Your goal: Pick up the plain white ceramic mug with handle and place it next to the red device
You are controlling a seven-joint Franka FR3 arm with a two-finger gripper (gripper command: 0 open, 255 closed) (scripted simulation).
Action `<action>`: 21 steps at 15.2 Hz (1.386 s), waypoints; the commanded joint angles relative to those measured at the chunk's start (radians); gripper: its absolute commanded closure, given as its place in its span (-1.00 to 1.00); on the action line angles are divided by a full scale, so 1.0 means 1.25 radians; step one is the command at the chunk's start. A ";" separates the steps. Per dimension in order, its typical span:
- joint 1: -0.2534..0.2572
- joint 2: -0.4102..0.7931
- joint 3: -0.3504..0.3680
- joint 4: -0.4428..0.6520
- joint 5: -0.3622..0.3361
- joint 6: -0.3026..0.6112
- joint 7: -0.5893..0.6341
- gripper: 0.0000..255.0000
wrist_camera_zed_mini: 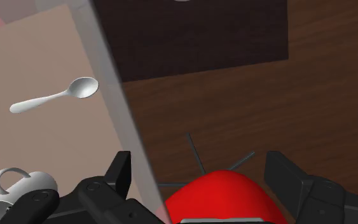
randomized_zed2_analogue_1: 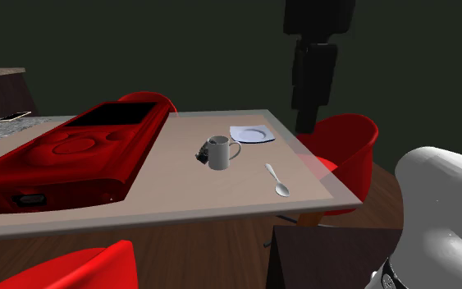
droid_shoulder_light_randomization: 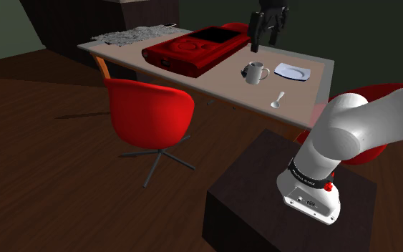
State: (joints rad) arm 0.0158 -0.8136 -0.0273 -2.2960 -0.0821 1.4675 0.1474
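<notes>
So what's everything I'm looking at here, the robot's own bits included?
Flat red device with dark screen: one, red, on the table.
Plain white mug with handle: one, white, upright between device and plate.
Small flat plate: one, white, beside the mug.
Spoon: one, pale grey, near the table's edge.
Speckled patch: one, grey, table's far end.
Table: one, beige top.
Chairs: three, red, around the table.
Box stand: one, dark, on the floor.
Arm: one, white.
Gripper: one, black, open, above the table near the mug.

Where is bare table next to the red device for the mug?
Bare strip between red device and mug, widening toward the table edge beside the spoon. Crowded where mug, plate and spoon cluster.
</notes>
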 commanded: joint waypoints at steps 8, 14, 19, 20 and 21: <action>-0.042 0.104 -0.092 -0.016 -0.049 0.141 -0.043 -1.00; -0.070 0.222 -0.171 0.006 -0.070 0.255 -0.081 -1.00; -0.087 0.336 -0.237 0.048 -0.064 0.341 -0.119 -1.00; -0.090 0.360 -0.250 0.059 -0.060 0.357 -0.128 -1.00; -0.092 0.385 -0.263 0.071 -0.055 0.373 -0.137 -1.00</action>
State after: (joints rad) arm -0.0959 -0.3666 -0.3376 -2.2270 -0.1567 1.9138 -0.0103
